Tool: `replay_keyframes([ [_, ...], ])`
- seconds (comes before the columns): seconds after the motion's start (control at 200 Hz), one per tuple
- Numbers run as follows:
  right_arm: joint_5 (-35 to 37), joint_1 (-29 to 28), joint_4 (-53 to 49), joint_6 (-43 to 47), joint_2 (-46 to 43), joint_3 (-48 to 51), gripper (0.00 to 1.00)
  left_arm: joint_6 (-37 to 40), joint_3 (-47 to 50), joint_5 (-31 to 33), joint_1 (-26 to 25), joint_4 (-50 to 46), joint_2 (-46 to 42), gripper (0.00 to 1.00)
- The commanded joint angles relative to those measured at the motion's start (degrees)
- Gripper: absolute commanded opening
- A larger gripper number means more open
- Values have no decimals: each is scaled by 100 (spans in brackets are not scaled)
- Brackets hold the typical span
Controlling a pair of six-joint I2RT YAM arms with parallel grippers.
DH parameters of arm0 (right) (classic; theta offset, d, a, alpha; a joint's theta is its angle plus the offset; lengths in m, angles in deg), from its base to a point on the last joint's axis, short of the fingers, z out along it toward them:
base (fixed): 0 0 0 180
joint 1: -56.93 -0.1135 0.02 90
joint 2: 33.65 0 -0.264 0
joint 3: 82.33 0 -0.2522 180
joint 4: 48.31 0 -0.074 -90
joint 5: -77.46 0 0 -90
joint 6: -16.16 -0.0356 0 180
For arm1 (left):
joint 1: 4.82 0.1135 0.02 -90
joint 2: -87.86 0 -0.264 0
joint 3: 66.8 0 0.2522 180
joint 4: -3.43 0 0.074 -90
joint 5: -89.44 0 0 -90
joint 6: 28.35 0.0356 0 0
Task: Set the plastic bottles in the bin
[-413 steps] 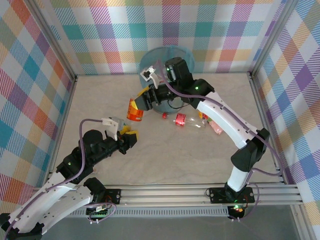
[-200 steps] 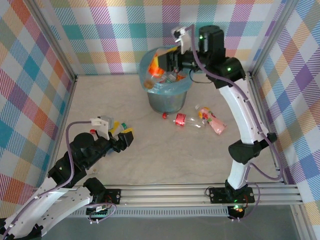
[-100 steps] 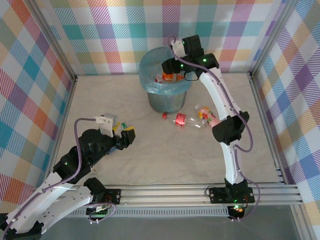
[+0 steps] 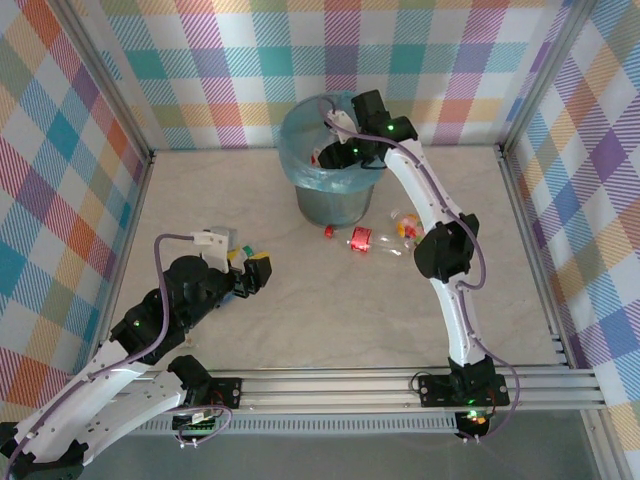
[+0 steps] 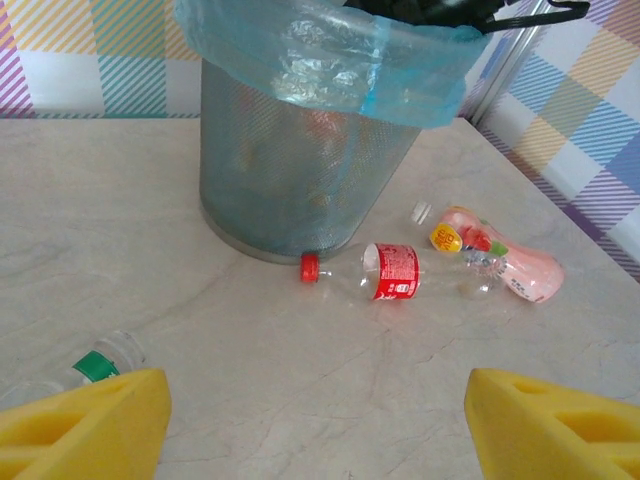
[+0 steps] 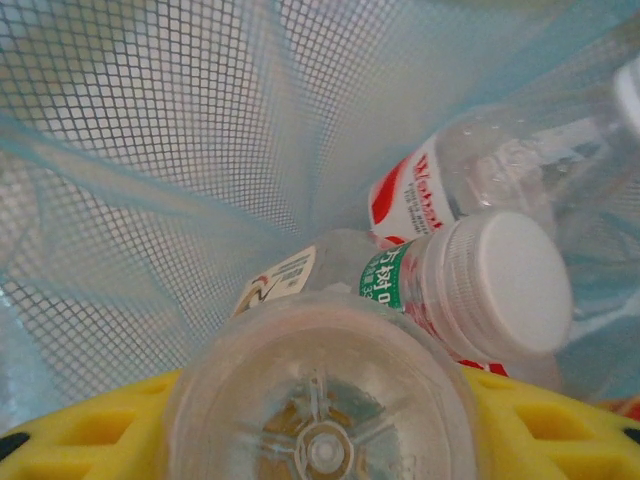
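Table (image 4: 330, 320) is pale marble-look, and the bin (image 4: 300, 165) stands at its far side, grey mesh with a blue liner (image 5: 320, 50) folded over the rim. My right claw (image 4: 335, 155) is down inside the bin's mouth, and its yellow pads (image 6: 560, 430) pinch a clear bottle (image 6: 320, 380) by the sides, base toward the camera. My left claw (image 4: 250, 270) is near-left of the bin, well apart from it and high over the table. Its jaws are spread with nothing between them, and its fingers (image 5: 80, 430) show at the bottom corners of the wrist view. Inside the bin, beyond the held bottle, a white-cap bottle (image 6: 480, 285) with a green label lies against a red-and-white-label bottle (image 6: 420, 195), both on the liner. Outside, a red-label bottle (image 5: 395, 272) lies on its side at the bin's foot, red cap toward the bin and just beside the base. Right of the bin a pink bottle (image 5: 520, 278) with a yellow patch on its label lies beyond the red-label one. A green-cap bottle (image 5: 100, 362) lies near-left of the bin, well below my left claw's left finger.
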Motion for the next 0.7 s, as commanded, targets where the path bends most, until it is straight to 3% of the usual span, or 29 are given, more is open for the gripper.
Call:
replay_keyframes([
  [0.0,-407,67,-41,183,298,-158,55,-87,-136,100,1,-134,6,78],
  [0.145,-594,78,19,244,438,-166,58,-87,-191,131,1,-206,8,78],
  [0.43,-780,78,508,-71,-160,-213,78,-47,-362,299,3,-358,11,78],
  [0.695,-694,69,1053,-696,-901,-201,81,-269,-478,858,3,-700,-24,78],
])
